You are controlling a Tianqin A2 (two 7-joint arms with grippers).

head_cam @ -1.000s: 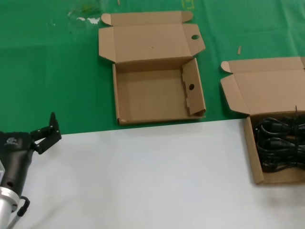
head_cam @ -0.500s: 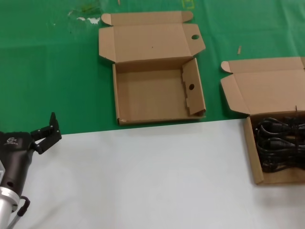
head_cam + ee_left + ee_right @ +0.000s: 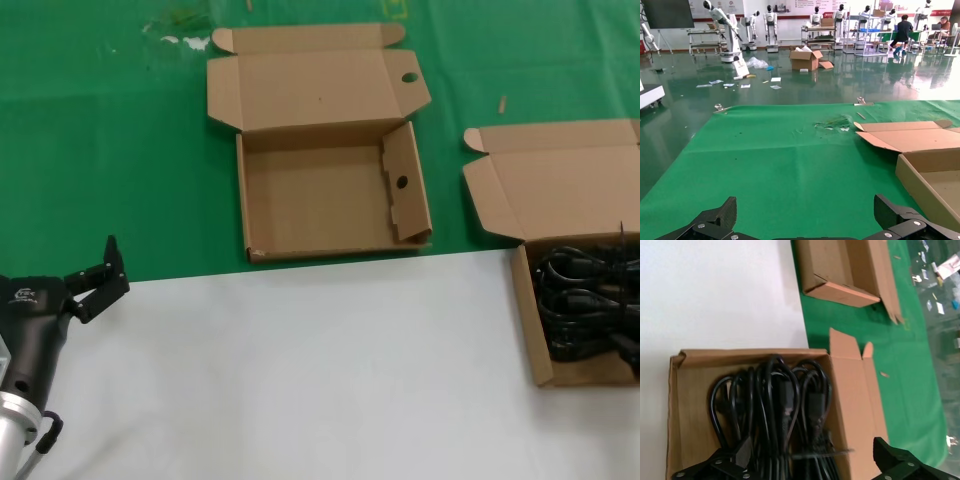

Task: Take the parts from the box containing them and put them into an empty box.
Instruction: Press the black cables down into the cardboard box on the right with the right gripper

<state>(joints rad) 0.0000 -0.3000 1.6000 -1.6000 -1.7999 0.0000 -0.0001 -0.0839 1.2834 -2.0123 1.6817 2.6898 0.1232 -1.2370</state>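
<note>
Right tool (image 3: 805,460) newly lowered, spread wide over cords (image 3: 775,405), holding nothing

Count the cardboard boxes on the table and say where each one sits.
2. The empty box lies open on the green mat, near the middle. The box holding black power cords sits at the table's right edge, partly out of the head view.

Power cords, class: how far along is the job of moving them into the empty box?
Nothing is moved yet: the empty box holds nothing. All the power cords lie in the box containing them. The open right claw hovers over them, gripping none. The open left claw waits at the table's left. Every transfer remains.
</note>
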